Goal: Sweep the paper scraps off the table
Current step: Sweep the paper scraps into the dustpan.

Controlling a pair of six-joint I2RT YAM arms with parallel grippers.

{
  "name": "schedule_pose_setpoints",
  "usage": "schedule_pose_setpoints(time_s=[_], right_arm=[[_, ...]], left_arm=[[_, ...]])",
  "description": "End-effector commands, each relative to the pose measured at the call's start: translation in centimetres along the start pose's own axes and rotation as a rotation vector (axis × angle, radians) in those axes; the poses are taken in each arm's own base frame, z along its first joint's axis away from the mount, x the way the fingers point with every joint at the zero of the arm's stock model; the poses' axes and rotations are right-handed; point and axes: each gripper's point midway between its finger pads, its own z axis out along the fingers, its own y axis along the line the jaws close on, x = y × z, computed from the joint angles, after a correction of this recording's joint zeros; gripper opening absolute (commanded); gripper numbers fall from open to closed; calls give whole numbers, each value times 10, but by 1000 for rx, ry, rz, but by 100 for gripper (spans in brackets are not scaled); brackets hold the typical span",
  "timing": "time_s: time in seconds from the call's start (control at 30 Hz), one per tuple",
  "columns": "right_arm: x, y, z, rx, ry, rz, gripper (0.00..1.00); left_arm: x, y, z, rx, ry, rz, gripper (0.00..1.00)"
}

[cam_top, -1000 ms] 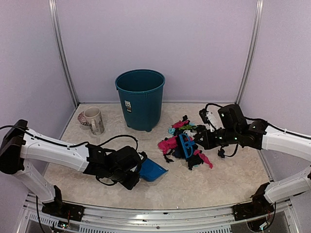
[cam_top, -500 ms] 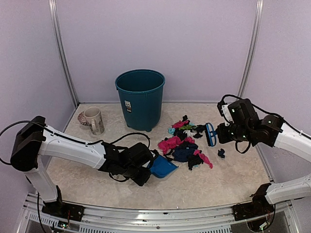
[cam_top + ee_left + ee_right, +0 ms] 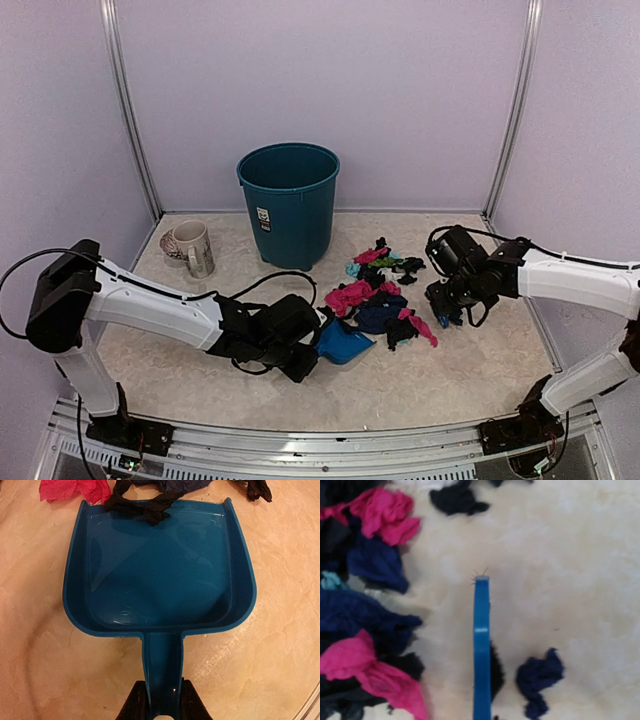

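Note:
The paper scraps [image 3: 378, 300] lie in a pink, black, dark blue and teal pile on the table [image 3: 470, 370], right of centre. My left gripper [image 3: 303, 352] is shut on the handle of the blue dustpan [image 3: 345, 345], whose mouth touches the pile's left edge. In the left wrist view the gripper [image 3: 162, 709] clamps the handle, and a black scrap [image 3: 142, 507] lies on the dustpan [image 3: 160, 575] lip. My right gripper [image 3: 443, 305] holds the blue hand brush [image 3: 481, 650] low on the pile's right side. A dark blue scrap [image 3: 538, 677] lies right of the brush.
A teal bin [image 3: 289, 205] stands at the back centre. A mug [image 3: 190, 247] stands at the back left. Pale lilac walls enclose the table and a metal rail [image 3: 320, 440] runs along its front edge.
My right arm swung the brush out to the right, then brought it back down beside the pile. My left arm pushed the dustpan right until it met the pile.

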Motion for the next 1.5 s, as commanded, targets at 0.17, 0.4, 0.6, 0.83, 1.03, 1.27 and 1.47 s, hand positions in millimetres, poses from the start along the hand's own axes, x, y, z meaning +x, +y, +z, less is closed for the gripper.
schedule_pose_setpoints(time_s=[0.17, 0.4, 0.6, 0.83, 1.03, 1.27, 1.47], right_arm=[[-4, 57, 9, -169, 32, -32, 0], [-20, 102, 1, -254, 10, -92, 0], [-24, 143, -15, -341, 3, -140, 0], [-17, 182, -43, -449, -6, -224, 0], [-33, 171, -67, -437, -65, -189, 0], [-68, 124, -83, -259, -186, -155, 0], [-104, 79, -71, -60, -266, -173, 0]], left_arm=[[7, -14, 11, 14, 1, 59, 0], [3, -16, 15, 17, -1, 76, 0], [2, -17, 16, 16, -4, 83, 0], [4, -18, 17, 18, -6, 84, 0], [7, -18, 17, 15, -6, 85, 0], [17, -13, 12, 6, 3, 63, 0], [30, -5, 3, -3, 19, 26, 0]])
